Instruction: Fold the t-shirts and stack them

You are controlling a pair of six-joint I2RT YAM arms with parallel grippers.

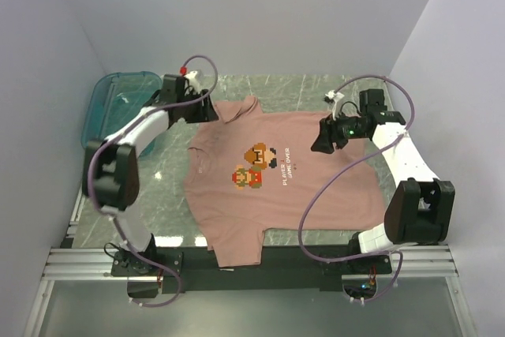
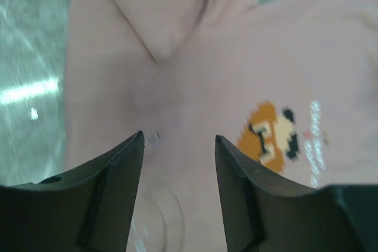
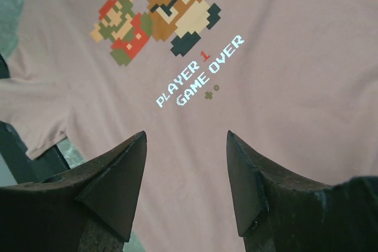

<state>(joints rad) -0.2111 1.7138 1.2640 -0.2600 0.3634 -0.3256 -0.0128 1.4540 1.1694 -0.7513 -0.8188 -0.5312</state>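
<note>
1. Top external view: a teal translucent plastic bin sits at the far-left corner of the green-grey marbled tabletop. It is just outward of the left pincer and apart from the shirt.
2. A purple cable from the right arm sags across the cloth on the near side of the right pincer.
3. Both pincers are spread with nothing between their fingers, and cloth shows through each gap.
4. The dusty salmon-pink cotton t-shirt lies flat, print up, beneath and between the pincers. The left pincer hovers at its far sleeve.
5. Pixel-art characters and white "PLAYER 1 GAME OVER" lettering lie just ahead of the right pincer's tips. One sleeve hangs over the near table edge.
</note>
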